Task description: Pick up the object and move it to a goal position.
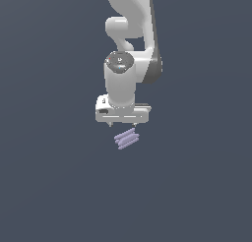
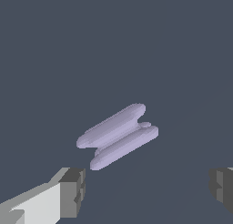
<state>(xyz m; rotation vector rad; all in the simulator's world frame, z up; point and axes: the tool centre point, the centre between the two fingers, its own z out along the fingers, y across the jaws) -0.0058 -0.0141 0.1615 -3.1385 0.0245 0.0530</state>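
While the white Panda arm [image 1: 129,49] hangs over the dark slate desk [image 1: 49,187], its gripper [image 1: 122,123] hovers with jaws spread wide and empty, the lavender object [image 1: 127,138] lying just below it in the exterior view, toward six o'clock of the hand. From where an onlooker stands, the piece rests on the desk untouched, a small cluster of short parallel ridges that looks narrower than the gripper's own body.

Seen from the wrist camera, the object [image 2: 117,136] lies slanted, its long ridges running roughly from eight o'clock to two o'clock, with the two dark finger pads [image 2: 73,191] standing well apart on either side and nearer the camera than the piece. Neither pad touches it.

The step in hand appears to be the approach before the grasp. To do it well, the hand would likely need to shift forward until the piece sits squarely between the pads, then turn at the wrist so the pads close across the ridges' short width, not along their length. A straight, slow descent should follow, stopping just shy of the desk, since closing early or off-center could pinch one rounded end and squirt the piece sideways. No goal marker is visible in either view, so the carry direction cannot be judged.
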